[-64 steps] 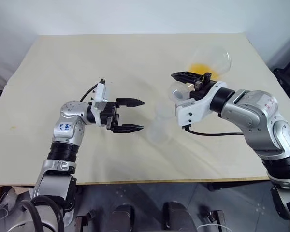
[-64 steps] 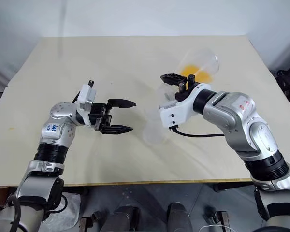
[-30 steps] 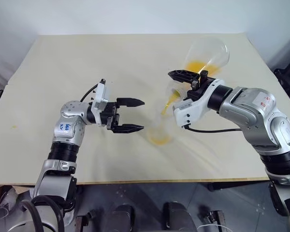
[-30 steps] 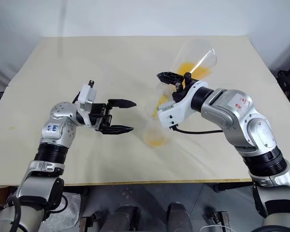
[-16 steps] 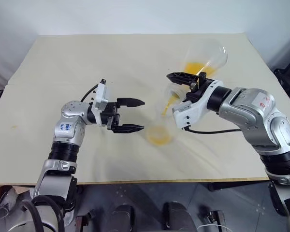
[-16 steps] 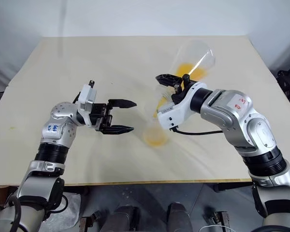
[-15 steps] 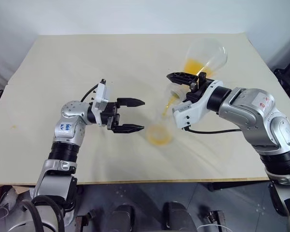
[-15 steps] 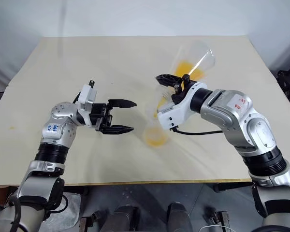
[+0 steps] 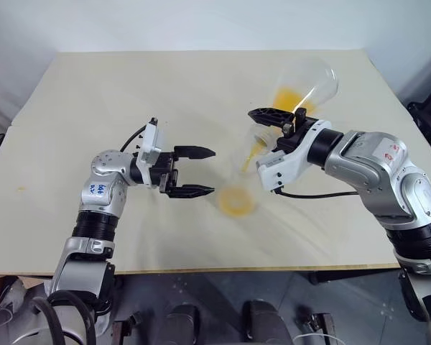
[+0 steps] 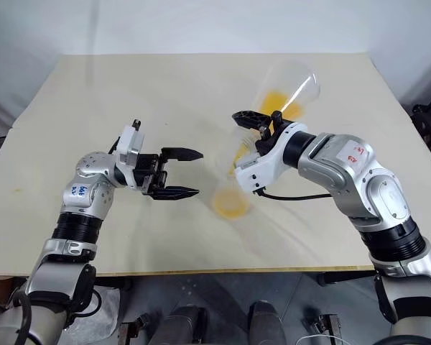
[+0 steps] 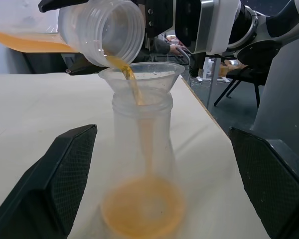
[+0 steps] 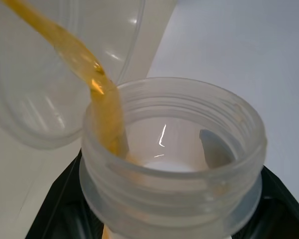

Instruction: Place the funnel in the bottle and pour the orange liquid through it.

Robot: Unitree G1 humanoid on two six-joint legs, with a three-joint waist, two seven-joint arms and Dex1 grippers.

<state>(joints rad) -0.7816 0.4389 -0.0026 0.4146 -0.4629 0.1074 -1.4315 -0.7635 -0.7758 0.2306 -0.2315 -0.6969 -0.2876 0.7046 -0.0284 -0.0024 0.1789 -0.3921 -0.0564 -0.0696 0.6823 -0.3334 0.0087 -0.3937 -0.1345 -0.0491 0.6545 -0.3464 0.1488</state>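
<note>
I see the bottle [image 11: 142,164] mid-table [image 9: 93,108], funnel [image 11: 142,74] in its neck. Left gripper [image 9: 194,171] sits just left of it; the larger flask [image 9: 302,83] tilts above, right.

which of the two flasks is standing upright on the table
The smaller flask, standing with the funnel in its neck. The larger flask is tipped in the right gripper, pouring.

The clear funnel [image 11: 142,75] sits upright in the bottle [image 11: 142,164]. Orange liquid [image 11: 131,79] streams through it, pooling at the bottom.
</note>
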